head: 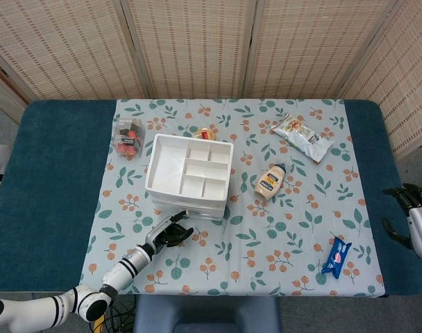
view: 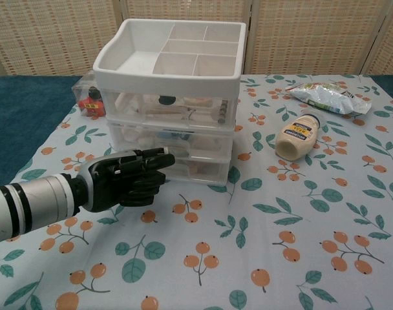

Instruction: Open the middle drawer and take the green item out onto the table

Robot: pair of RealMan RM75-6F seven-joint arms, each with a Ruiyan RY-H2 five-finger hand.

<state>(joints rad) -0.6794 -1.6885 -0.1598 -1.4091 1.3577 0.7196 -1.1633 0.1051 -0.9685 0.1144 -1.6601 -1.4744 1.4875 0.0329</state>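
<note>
A blue table [head: 55, 180] bears a floral cloth [head: 280, 236] with drawer unit [head: 189, 173], mayonnaise bottle [head: 269, 182] and snack packets [head: 302, 137].

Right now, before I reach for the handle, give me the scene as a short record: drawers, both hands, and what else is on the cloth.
drawer unit: white, divided tray on top, all drawers closed
middle drawer: closed, contents unclear through the front
left hand: in front of the lower drawers, fingers pointing toward the unit, holding nothing; contact cannot be told
right hand: at the table's right edge, away from the unit, fingers apart
mayonnaise bottle: lying right of the unit
snack packet: far right
blue packet: near right corner
clear box: behind-left of the unit
</note>
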